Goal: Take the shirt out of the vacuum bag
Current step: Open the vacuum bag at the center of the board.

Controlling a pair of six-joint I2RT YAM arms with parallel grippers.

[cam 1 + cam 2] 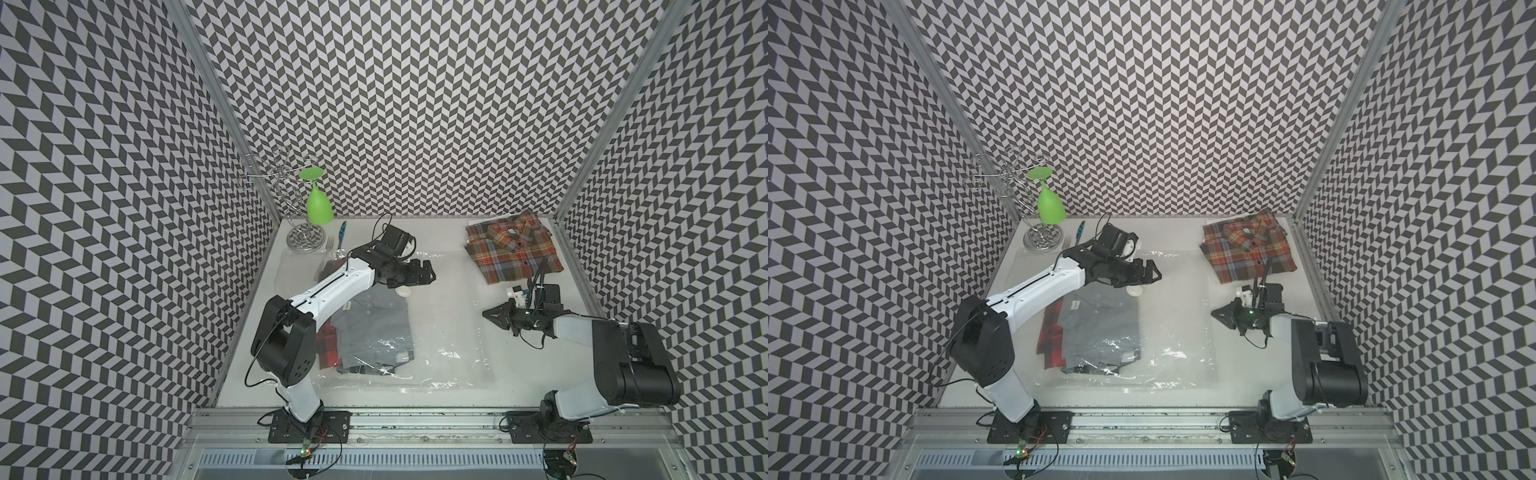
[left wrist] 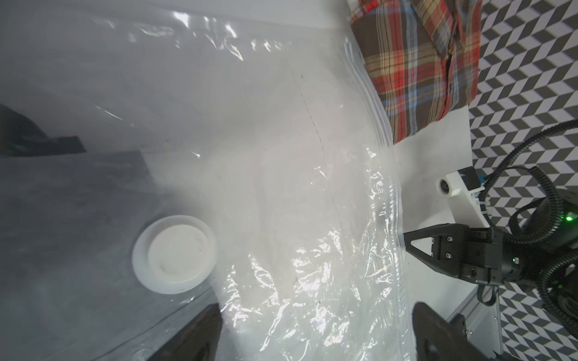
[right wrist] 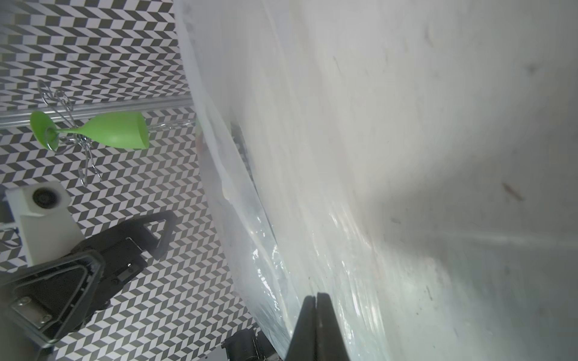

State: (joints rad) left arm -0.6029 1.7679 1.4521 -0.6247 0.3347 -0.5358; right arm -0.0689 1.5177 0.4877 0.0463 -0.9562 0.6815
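Rail (image 1: 415, 415); table (image 1: 540, 374), maybe scuffed; vacuum bag (image 1: 436, 316); chevron walls (image 1: 415, 104).

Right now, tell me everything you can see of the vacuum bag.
The vacuum bag is a large, clear, crinkly plastic pouch lying flat on the white table. A round white valve cap sits on its face. A folded grey shirt and red plaid cloth lie inside. The right gripper, fingers shut, appears to pinch its zip edge. The left gripper hovers open above it.

The white table (image 1: 440, 237) bears a vacuum bag (image 1: 436, 328) flat across its middle, a plaid shirt (image 1: 513, 249) at its far right corner, and a wire rack (image 1: 305, 243) at its far left corner.
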